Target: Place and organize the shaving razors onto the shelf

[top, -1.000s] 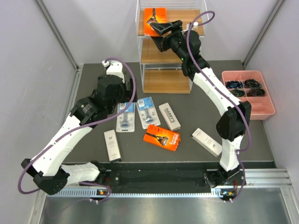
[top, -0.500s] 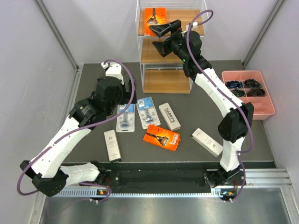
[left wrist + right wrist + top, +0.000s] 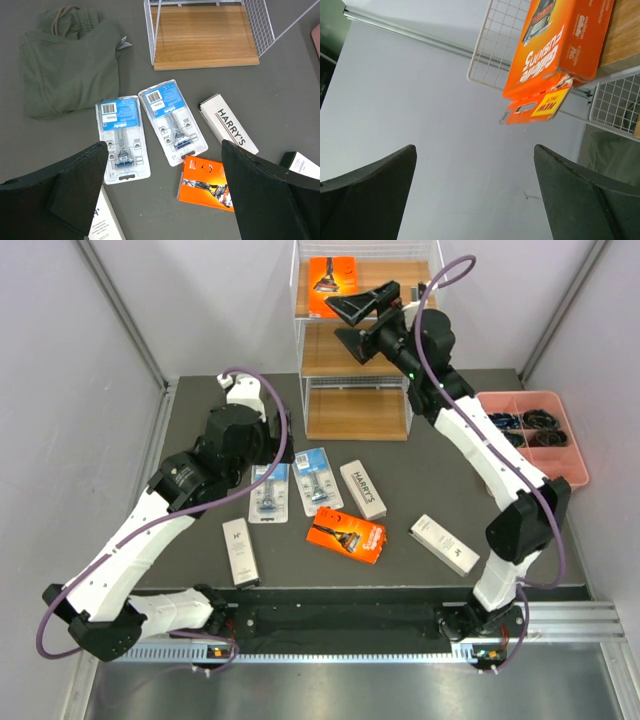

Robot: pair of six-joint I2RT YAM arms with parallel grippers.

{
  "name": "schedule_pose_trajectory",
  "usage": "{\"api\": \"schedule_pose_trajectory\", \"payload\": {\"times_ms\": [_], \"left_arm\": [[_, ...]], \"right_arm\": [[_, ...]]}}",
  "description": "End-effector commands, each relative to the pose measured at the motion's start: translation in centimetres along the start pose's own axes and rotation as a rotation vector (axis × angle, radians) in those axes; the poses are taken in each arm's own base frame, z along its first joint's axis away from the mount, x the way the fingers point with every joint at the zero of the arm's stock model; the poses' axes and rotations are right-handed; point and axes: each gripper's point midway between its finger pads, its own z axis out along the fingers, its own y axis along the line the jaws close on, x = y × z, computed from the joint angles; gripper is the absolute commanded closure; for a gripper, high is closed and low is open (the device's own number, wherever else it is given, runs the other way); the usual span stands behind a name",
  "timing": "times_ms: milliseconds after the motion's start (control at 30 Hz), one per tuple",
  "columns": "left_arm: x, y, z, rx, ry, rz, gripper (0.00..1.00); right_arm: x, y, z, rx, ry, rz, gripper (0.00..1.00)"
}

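Observation:
The white wire shelf (image 3: 300,345) stands at the back. One orange razor box (image 3: 331,285) lies on its top tier, also in the right wrist view (image 3: 560,35). My right gripper (image 3: 352,322) is open and empty, just right of that box. On the table lie two blue blister packs (image 3: 270,492) (image 3: 318,480), an orange box (image 3: 346,534), and three white boxes (image 3: 363,489) (image 3: 442,543) (image 3: 238,551). My left gripper (image 3: 165,200) is open and empty, hovering above the blister packs (image 3: 121,137) (image 3: 172,120) and orange box (image 3: 206,183).
A pink compartmented tray (image 3: 530,435) with dark items sits at the right. A folded green cloth (image 3: 65,57) lies left of the shelf's bottom tier (image 3: 202,35). Grey walls close in the sides and back.
My right gripper has drawn back to the right, away from the orange box left on the top tier. The left arm has barely moved.

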Motion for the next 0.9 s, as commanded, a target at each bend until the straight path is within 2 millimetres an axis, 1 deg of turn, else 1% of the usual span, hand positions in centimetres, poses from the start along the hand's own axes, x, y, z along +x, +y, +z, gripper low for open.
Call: {"api": "schedule_pose_trajectory", "payload": {"times_ms": [0,33,67,100,133,167,200,267,300,367,400,467,500,567,600,633,667,700,733,767,800,833,867], "left_arm": [[-0.7,-0.4,-0.4,0.027,-0.028,-0.038,0.01],[-0.6,-0.6,-0.3,0.037,-0.024,-0.044,0.01],[-0.6,-0.7,-0.3,0.043,-0.025,-0.048,0.01],[-0.6,-0.8,-0.2,0.047,-0.025,-0.050,0.01],[-0.5,-1.0,-0.2,0.053,-0.022,-0.058,0.01],[-0.2,-1.1,-0.1,0.060,-0.014,-0.058,0.01],[-0.1,-1.2,0.0,0.066,-0.012,-0.060,0.01],[0.4,-1.5,0.2,0.076,0.003,-0.067,0.01],[0.6,-1.6,0.3,0.080,0.009,-0.069,0.01],[1.2,-1.7,0.3,0.087,0.025,-0.077,0.01],[1.5,-1.7,0.4,0.086,0.035,-0.076,0.01],[2.0,-1.7,0.5,0.088,0.050,-0.087,0.01],[2.1,-1.8,0.4,0.093,0.050,-0.099,0.01],[2.9,-1.9,0.6,0.100,0.066,-0.106,0.01],[3.3,-2.0,0.7,0.107,0.076,-0.112,0.01],[3.9,-2.2,0.9,0.109,0.091,-0.124,0.01],[4.3,-2.3,1.1,0.115,0.101,-0.132,0.01],[4.8,-2.5,1.2,0.123,0.112,-0.139,0.01],[5.9,-2.8,1.5,0.134,0.140,-0.151,0.01],[6.3,-3.1,1.7,0.147,0.148,-0.159,0.01],[6.6,-3.2,1.9,0.152,0.155,-0.169,0.01],[7.9,-3.3,2.2,0.156,0.185,-0.182,0.01],[8.1,-3.6,2.3,0.167,0.186,-0.193,0.01]], "right_arm": [[-0.5,4.4,-3.7,-0.072,-0.006,-0.106,0.01],[-0.2,3.5,-4.1,-0.052,0.004,-0.127,0.01],[-0.3,3.8,-5.1,-0.045,0.003,-0.143,0.01],[-0.1,3.8,-5.7,-0.039,0.006,-0.160,0.01],[0.3,2.4,-6.2,-0.008,0.017,-0.182,0.01],[0.6,1.8,-6.7,0.016,0.026,-0.194,0.01],[0.9,1.5,-7.9,0.025,0.029,-0.210,0.01],[1.4,0.2,-9.3,0.068,0.046,-0.255,0.01],[1.9,-0.8,-10.6,0.103,0.060,-0.268,0.01],[2.3,-2.2,-12.1,0.147,0.076,-0.320,0.01],[2.8,-3.4,-13.5,0.189,0.094,-0.330,0.01],[3.3,-4.8,-14.8,0.228,0.125,-0.384,0.01],[4.0,-6.1,-16.2,0.273,0.159,-0.387,0.01],[4.8,-7.4,-17.6,0.303,0.198,-0.421,0.01],[5.5,-9.2,-18.4,0.338,0.229,-0.420,0.01],[5.9,-9.4,-19.7,0.352,0.246,-0.433,0.01],[6.2,-10.0,-20.4,0.365,0.256,-0.435,0.01],[6.9,-12.0,-21.4,0.406,0.279,-0.431,0.01],[7.1,-12.8,-22.3,0.430,0.281,-0.427,0.01],[7.2,-12.8,-23.3,0.429,0.275,-0.429,0.01],[7.9,-14.6,-24.4,0.468,0.292,-0.420,0.01],[8.1,-15.2,-25.0,0.480,0.293,-0.410,0.01],[8.4,-15.4,-26.0,0.489,0.297,-0.407,0.01]]}}
